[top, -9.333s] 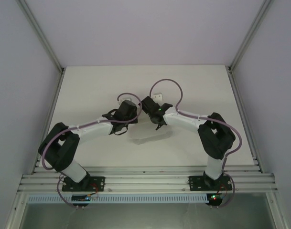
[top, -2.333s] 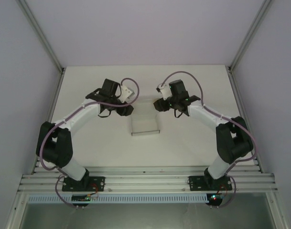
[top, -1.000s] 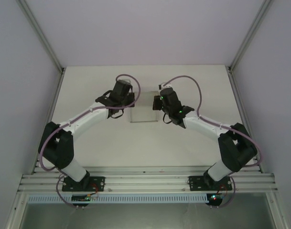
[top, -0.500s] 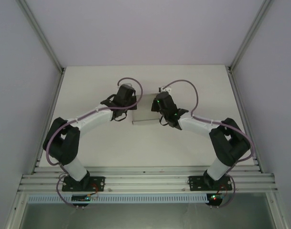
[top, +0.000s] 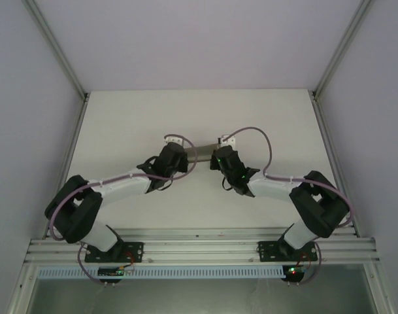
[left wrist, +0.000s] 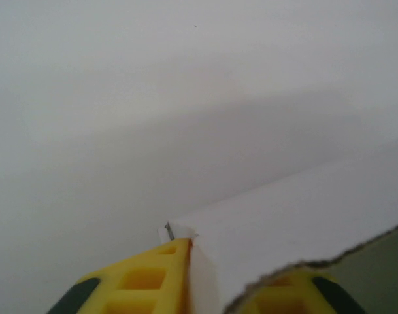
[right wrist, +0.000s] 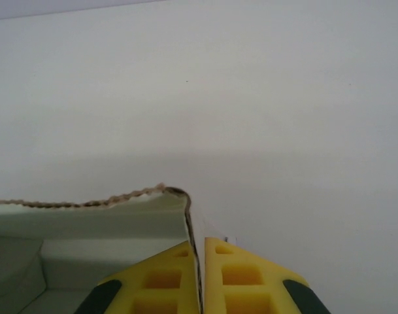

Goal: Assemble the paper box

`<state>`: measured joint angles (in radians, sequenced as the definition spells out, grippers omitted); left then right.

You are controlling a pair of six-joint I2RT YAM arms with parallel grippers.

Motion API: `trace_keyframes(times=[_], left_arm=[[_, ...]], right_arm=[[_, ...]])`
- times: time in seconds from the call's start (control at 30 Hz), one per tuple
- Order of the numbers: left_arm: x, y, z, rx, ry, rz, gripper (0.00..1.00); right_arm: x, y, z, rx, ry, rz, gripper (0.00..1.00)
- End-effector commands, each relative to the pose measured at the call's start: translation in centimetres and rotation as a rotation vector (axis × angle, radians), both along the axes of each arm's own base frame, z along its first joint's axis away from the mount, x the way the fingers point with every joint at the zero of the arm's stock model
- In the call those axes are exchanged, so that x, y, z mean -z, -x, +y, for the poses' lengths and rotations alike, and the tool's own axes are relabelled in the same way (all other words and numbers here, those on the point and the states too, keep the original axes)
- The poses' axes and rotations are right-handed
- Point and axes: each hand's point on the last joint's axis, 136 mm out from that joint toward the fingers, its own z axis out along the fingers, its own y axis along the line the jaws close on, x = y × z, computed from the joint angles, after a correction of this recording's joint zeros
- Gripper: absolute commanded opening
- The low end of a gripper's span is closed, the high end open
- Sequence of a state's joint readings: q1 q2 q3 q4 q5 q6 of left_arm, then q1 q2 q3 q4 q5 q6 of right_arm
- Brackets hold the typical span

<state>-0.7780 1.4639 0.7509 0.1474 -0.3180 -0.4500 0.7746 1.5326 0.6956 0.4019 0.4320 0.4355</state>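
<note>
The paper box (top: 202, 152) is held up off the table between my two grippers and shows as a narrow grey-white strip. My left gripper (top: 184, 156) is at its left end. In the left wrist view its jaws (left wrist: 228, 265) stand a little apart around a box wall (left wrist: 303, 216). The left finger (left wrist: 146, 278) lies against that wall and the right finger (left wrist: 297, 294) sits behind the box's ragged edge. My right gripper (top: 216, 157) is at the right end, and its jaws (right wrist: 202, 243) are shut on a thin box wall (right wrist: 87, 219).
The white table (top: 133, 118) stretches out behind and beside the box. Metal frame posts (top: 68, 150) and walls close in the left and right sides. An aluminium rail (top: 199, 247) with the arm bases runs along the near edge.
Both grippers have pulled toward the near side with the box between them. The box has tipped from a flat rectangle to a narrow strip. The left jaws have parted slightly.
</note>
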Motion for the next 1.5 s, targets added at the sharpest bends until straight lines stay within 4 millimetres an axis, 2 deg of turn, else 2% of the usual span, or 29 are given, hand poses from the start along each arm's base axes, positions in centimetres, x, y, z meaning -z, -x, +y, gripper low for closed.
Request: trace_keyframes(times=[0.0, 0.13, 0.3, 0.37, 0.53, 0.7, 0.83, 0.93, 1.07, 1.13, 1.3, 1.4, 1.47], left_arm=[[-1.7, 0.7, -1.1, 0.055, 0.048, -0.039, 0.25], [-1.9, 1.2, -1.2, 0.073, 0.048, -0.039, 0.29], [-1.8, 2.2, -1.6, 0.111, 0.040, -0.025, 0.38], [-1.7, 2.5, -1.4, 0.108, 0.025, -0.022, 0.39], [-1.3, 3.4, -0.2, 0.096, -0.007, -0.012, 0.52], [-1.0, 4.2, 0.3, 0.105, -0.014, 0.001, 0.55], [-1.3, 4.9, -0.4, 0.146, 0.027, 0.021, 0.60], [-2.4, 5.4, -0.5, 0.163, 0.055, 0.017, 0.69], [-4.9, 5.7, 0.9, 0.127, 0.062, -0.026, 0.85], [-6.3, 5.9, 1.7, 0.113, 0.055, -0.051, 1.00], [-10.8, 5.9, 2.8, 0.078, 0.090, -0.105, 1.00], [-12.9, 5.0, 3.1, 0.030, 0.112, -0.100, 1.00], [-13.3, 3.9, 3.4, -0.008, 0.123, -0.066, 1.00]], right_arm=[[0.9, 1.5, 0.1, -0.039, 0.067, -0.001, 0.10], [0.4, 2.4, 0.4, -0.050, 0.069, -0.021, 0.14], [0.1, 3.4, 0.5, -0.069, 0.078, -0.016, 0.23], [0.0, 3.8, 0.4, -0.075, 0.079, -0.010, 0.26], [0.2, 4.6, 0.2, -0.086, 0.059, 0.006, 0.34], [0.6, 5.5, 0.1, -0.100, 0.055, 0.017, 0.37], [0.5, 5.9, 0.4, -0.133, 0.053, 0.020, 0.41], [-0.1, 6.4, 0.7, -0.159, 0.057, 0.011, 0.54], [-1.9, 7.2, 0.0, -0.176, 0.065, -0.002, 0.78], [-2.9, 8.0, -0.1, -0.217, 0.070, -0.009, 0.97], [-7.0, 8.1, -0.5, -0.262, 0.077, -0.088, 0.99], [-9.7, 6.8, -0.6, -0.263, 0.056, -0.140, 0.99], [-10.5, 5.4, -0.8, -0.251, 0.046, -0.127, 0.99]])
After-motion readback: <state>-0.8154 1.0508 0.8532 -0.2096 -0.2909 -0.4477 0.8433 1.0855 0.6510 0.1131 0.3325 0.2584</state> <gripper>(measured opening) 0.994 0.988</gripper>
